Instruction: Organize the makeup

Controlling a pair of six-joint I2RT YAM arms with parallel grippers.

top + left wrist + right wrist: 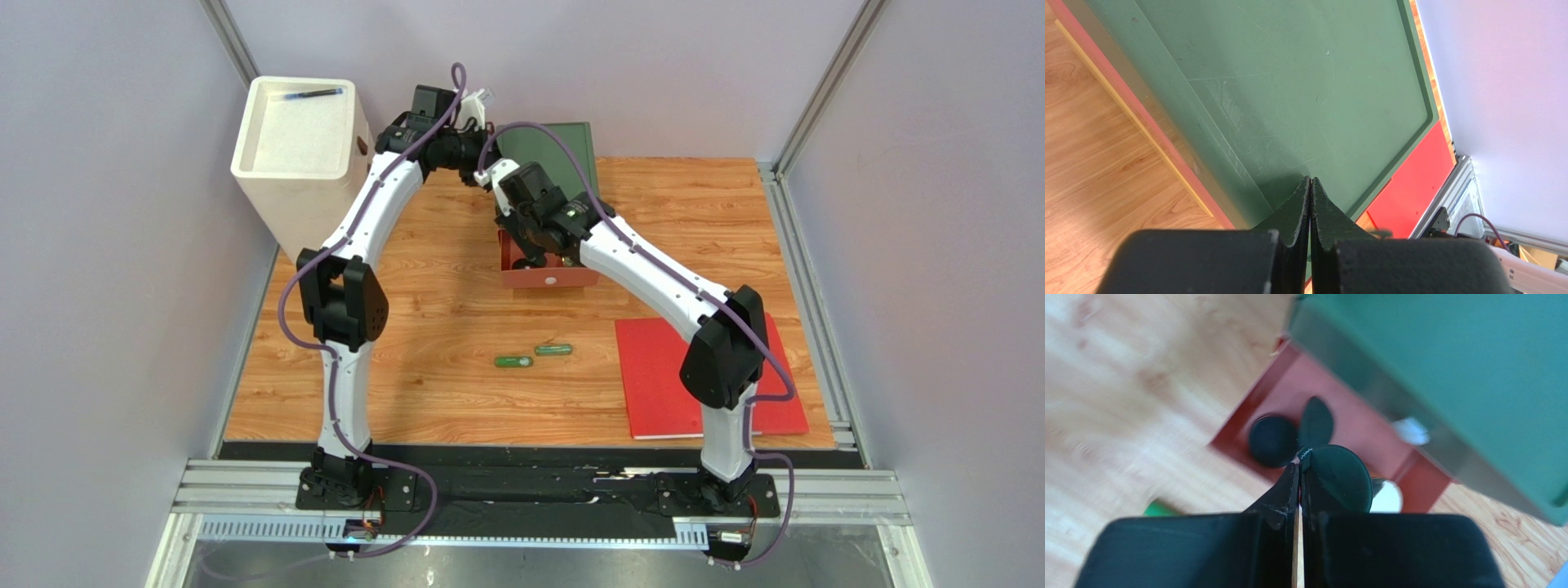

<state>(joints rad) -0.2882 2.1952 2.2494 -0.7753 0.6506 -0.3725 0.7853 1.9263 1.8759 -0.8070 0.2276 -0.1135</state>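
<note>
While the left gripper (1311, 184) sits closed by the green lid (1290, 92) at top centre, the right gripper (1300, 462), also closed, meets a dark green compact (1343, 478) above the red box (1339, 404).

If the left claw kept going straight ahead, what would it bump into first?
Most likely the green lid: the shut left claw points right at its inner face, though depth is unclear.

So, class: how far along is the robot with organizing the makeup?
Done: the black ball and one dark green compact are in the red box. In hand: another dark green compact, in the right gripper; both grippers are shut, the left gripper against the green lid, the right gripper over the box. To do: two green tubes lie on the table.
</note>
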